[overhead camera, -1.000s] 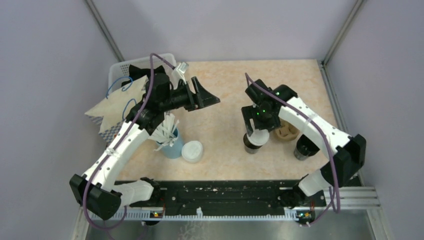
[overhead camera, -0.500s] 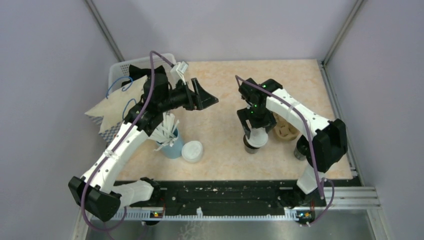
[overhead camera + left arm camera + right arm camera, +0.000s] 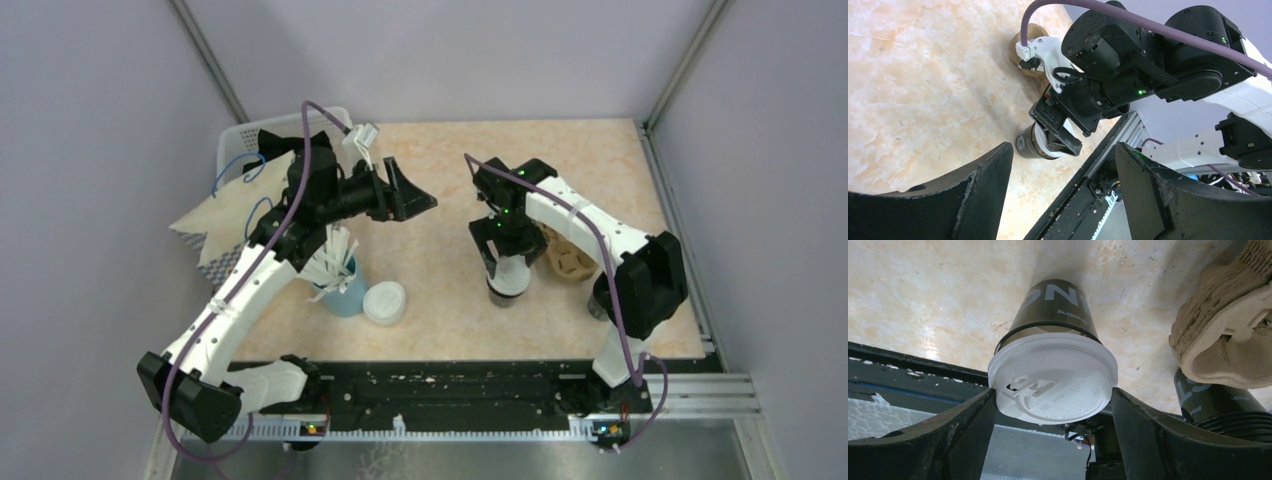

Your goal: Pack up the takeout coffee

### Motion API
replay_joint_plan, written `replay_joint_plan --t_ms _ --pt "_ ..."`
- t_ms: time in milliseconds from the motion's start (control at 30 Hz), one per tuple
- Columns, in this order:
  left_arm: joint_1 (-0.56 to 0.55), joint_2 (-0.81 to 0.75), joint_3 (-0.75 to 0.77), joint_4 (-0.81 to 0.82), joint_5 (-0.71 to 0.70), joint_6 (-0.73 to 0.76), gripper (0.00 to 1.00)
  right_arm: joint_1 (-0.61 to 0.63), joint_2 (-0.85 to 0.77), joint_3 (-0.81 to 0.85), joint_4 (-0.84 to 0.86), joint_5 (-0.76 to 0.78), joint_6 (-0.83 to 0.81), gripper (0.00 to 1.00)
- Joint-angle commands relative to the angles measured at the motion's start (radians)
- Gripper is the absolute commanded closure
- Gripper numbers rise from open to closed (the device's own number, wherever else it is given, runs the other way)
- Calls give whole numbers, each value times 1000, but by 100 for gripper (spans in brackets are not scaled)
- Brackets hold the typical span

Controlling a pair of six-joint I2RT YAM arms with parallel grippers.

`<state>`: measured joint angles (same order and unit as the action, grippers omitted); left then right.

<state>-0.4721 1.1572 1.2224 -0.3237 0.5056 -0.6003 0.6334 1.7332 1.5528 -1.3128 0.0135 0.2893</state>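
The coffee (image 3: pixel 508 283) stands upright on the worktop (image 3: pixel 450 150), just right of centre in the top view. Its white lid (image 3: pixel 1052 385) is held from above by the right fingers (image 3: pixel 948 440), which press against opposite sides of the rim. Just to its right lies a brown carrier (image 3: pixel 1228 340), and beside that stands a black cup (image 3: pixel 1218 400). The left fingers (image 3: pixel 973 195) hang spread wide apart above the worktop, left of centre.
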Motion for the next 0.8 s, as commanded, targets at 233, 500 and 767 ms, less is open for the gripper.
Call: replay_joint_plan --t_ms 233,500,767 --pt "0 23 56 -6 4 40 18 -2 14 12 11 3 -3 18" --pt "0 25 59 -10 6 45 18 -2 13 -16 22 6 -1 18" --pt "2 24 61 -20 6 53 18 -1 19 -20 31 11 -1 17"
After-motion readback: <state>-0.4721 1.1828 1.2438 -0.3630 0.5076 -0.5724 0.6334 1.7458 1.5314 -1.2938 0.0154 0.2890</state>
